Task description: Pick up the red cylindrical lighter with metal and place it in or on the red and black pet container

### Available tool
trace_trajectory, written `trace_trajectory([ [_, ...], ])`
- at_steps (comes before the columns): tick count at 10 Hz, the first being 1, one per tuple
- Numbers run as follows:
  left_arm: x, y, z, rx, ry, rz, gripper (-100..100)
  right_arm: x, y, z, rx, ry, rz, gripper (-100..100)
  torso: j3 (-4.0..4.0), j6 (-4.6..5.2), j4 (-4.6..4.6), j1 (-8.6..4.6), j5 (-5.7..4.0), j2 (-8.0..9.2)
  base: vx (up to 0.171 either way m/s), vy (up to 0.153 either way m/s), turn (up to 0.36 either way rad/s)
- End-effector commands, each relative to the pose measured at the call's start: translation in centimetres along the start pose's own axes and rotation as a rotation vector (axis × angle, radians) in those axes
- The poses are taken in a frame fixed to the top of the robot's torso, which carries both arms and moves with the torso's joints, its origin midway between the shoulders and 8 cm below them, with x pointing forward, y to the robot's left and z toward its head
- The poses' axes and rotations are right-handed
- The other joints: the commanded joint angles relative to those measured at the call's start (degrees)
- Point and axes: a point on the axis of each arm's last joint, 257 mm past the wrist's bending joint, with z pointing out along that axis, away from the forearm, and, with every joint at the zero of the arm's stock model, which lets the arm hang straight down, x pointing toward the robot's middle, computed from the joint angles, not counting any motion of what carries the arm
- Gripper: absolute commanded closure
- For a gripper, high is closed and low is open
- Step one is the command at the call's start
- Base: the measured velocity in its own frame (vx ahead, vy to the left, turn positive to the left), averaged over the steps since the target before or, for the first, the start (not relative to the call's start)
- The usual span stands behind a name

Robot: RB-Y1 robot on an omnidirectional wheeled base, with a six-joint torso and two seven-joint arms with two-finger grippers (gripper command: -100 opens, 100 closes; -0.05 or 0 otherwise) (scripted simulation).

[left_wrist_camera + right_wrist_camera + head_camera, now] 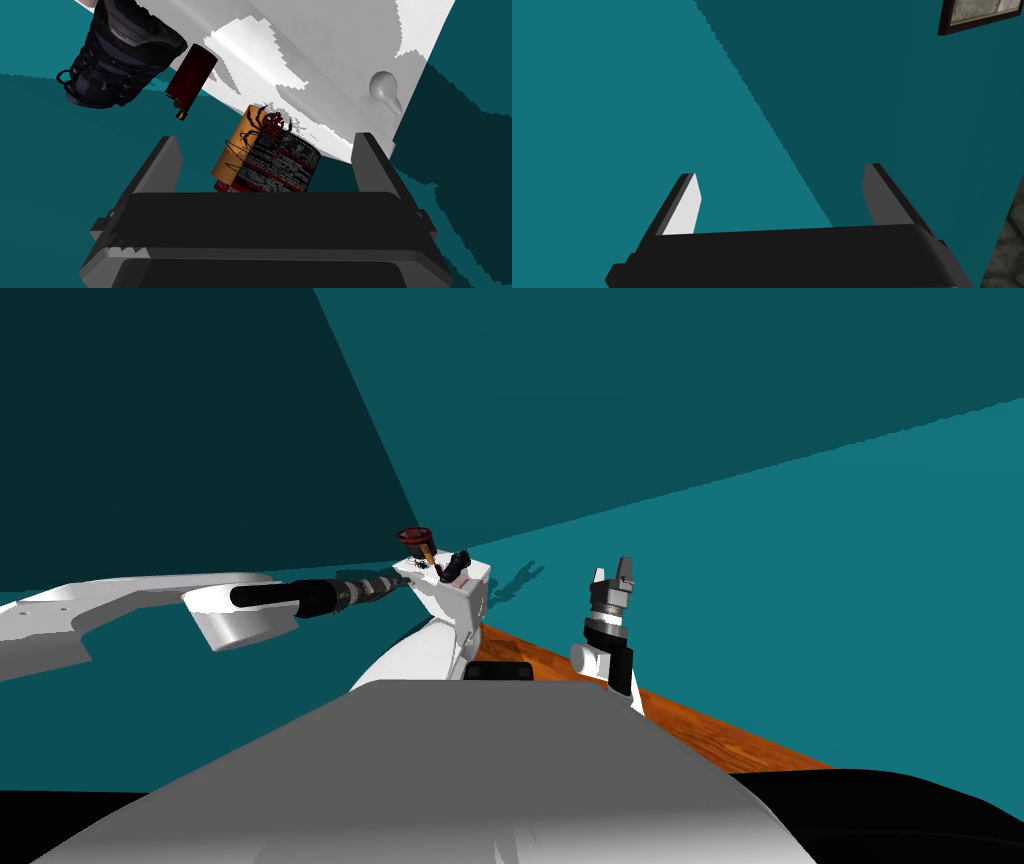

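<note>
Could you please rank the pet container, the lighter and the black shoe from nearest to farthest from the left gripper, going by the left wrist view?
1. Pet container: right ahead of the left gripper's open fingers.
2. Lighter: dark red, beyond the container.
3. Black shoe: just past the lighter, beside it.

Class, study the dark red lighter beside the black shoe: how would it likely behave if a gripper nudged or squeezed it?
The lighter looks round-bodied, so a nudge would probably roll it. Its smooth, narrow sides may slip when pinched. Small beside the shoe, it is likely light.
</note>
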Motion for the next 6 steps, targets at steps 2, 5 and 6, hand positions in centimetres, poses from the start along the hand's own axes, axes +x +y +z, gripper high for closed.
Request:
trace_trajectory([
  [2, -0.4, 0.6, -0.1, -0.021, 0.011, -0.017, -100, 0.0, 0.0, 0.0, 0.0, 0.0, 0.0, 0, -0.02, -0.01, -0.01, -0.01, 0.0, -0.04, -0.016, 0.003, -0.036],
  [5, -0.9, 1.4, -0.2, -0.053, 0.02, -0.03, -100, 0.0, 0.0, 0.0, 0.0, 0.0, 0.0, 0, -0.05, -0.01, -0.02, -0.05, -0.01, -0.09, -0.011, -0.004, -0.068],
  [6, -1.3, 1.9, -0.3, -0.071, 0.022, -0.027, -100, 0.0, 0.0, 0.0, 0.0, 0.0, 0.0, 0, -0.06, 0.01, -0.03, -0.07, -0.01, -0.11, -0.002, -0.013, -0.124],
])
